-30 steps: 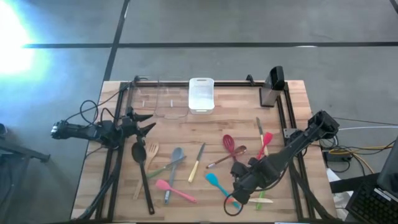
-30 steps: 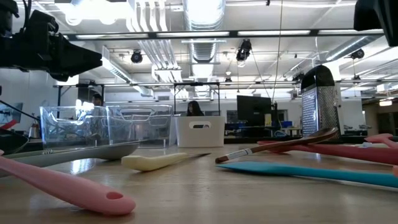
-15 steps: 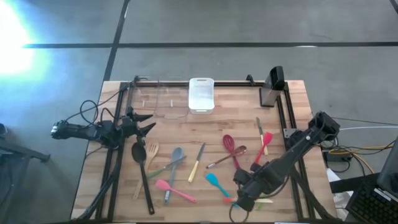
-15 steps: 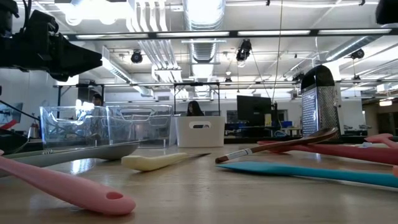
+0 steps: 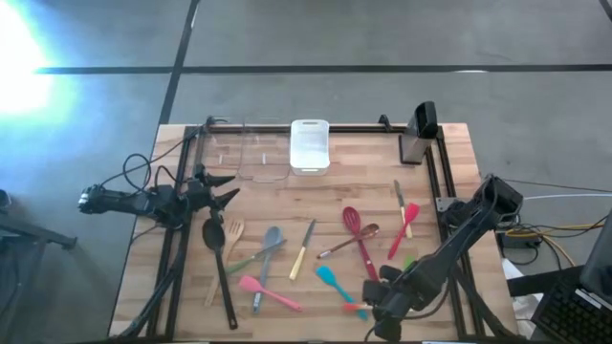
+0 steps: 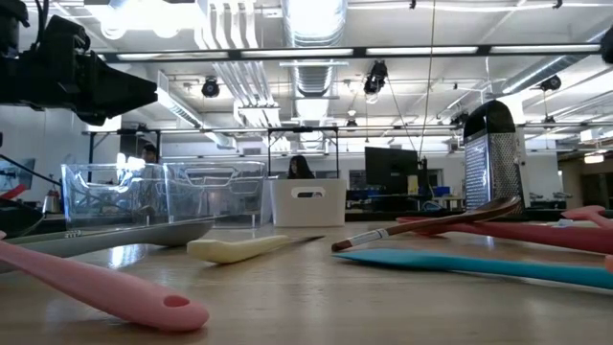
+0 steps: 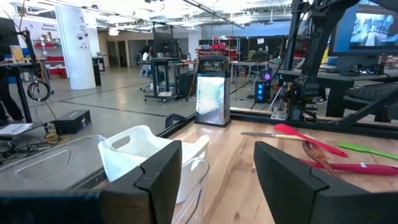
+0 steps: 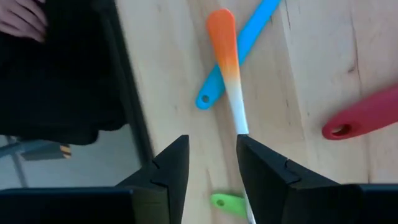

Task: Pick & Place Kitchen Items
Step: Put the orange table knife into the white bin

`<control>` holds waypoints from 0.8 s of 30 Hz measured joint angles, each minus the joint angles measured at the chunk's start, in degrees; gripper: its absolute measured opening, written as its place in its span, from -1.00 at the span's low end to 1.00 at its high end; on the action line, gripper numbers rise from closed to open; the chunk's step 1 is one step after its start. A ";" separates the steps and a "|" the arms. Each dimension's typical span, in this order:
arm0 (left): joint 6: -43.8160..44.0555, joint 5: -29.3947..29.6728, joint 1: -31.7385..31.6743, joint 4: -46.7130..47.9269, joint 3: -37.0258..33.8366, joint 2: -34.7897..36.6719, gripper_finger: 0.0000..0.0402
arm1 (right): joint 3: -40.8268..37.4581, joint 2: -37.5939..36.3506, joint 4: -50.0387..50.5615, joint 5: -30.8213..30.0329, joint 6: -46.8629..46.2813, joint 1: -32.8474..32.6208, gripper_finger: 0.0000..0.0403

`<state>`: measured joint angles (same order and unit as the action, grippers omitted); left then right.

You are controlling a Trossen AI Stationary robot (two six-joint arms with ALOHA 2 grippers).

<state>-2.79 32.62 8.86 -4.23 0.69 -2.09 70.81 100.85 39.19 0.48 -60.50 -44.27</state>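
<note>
The right gripper (image 8: 211, 171), fingers parted and holding nothing, hovers at the wooden table's (image 5: 449, 153) near edge over an orange-handled, white-shafted utensil (image 8: 229, 68) lying lengthwise toward it, crossing a blue spatula handle (image 8: 239, 53); the left gripper (image 7: 214, 177) waits spread.

The high camera looks down at a slant on the table (image 5: 306, 205). The low one sits at tabletop level, close to the utensils, facing the white bin (image 6: 308, 202) and grater (image 6: 493, 153), which the left wrist camera also sees. The right wrist camera looks closely down at the table's front edge.
</note>
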 joint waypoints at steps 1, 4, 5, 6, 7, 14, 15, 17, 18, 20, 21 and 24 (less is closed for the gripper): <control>0.00 0.02 0.00 0.00 0.00 0.00 0.02 | -0.09 0.63 0.15 0.13 0.54 0.00 -0.40; 0.00 0.02 0.00 -0.01 -0.02 0.02 0.02 | -0.12 2.35 0.07 0.19 1.00 0.00 -0.42; 0.00 0.02 0.00 0.00 -0.02 0.00 0.02 | -0.12 3.00 0.00 0.19 1.07 0.01 -0.43; 0.00 0.02 0.00 0.00 -0.01 0.01 0.02 | -0.12 3.64 -0.01 0.20 1.15 0.02 -0.44; 0.00 0.01 0.00 -0.01 -0.01 0.00 0.02 | -0.12 4.38 0.03 0.46 1.26 0.00 -0.45; 0.00 0.01 0.00 0.00 -0.02 0.00 0.02 | -0.13 8.26 0.20 2.62 2.59 0.02 -0.51; 0.00 0.02 0.00 0.00 0.00 0.01 0.02 | -0.13 8.66 0.16 2.73 2.69 0.02 -0.52; 0.00 0.02 0.00 0.00 -0.02 0.00 0.02 | -0.12 9.76 0.05 2.68 2.71 0.02 -0.54; 0.00 0.01 0.00 0.00 -0.02 0.02 0.02 | -0.10 10.27 0.19 2.55 2.85 0.02 -0.55; 0.00 0.02 0.00 0.00 -0.02 0.00 0.02 | 0.09 11.04 0.12 2.53 3.45 0.02 -0.57; 0.00 0.00 0.00 0.00 0.00 0.00 0.02 | 0.17 11.38 0.08 2.57 3.70 0.02 -0.58; 0.00 0.02 0.00 -0.01 -0.02 0.01 0.02 | 0.17 12.14 0.21 2.57 3.55 0.04 -0.62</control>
<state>-2.79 32.64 8.86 -4.24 0.67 -2.08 70.98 112.99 39.40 3.05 -56.96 -44.23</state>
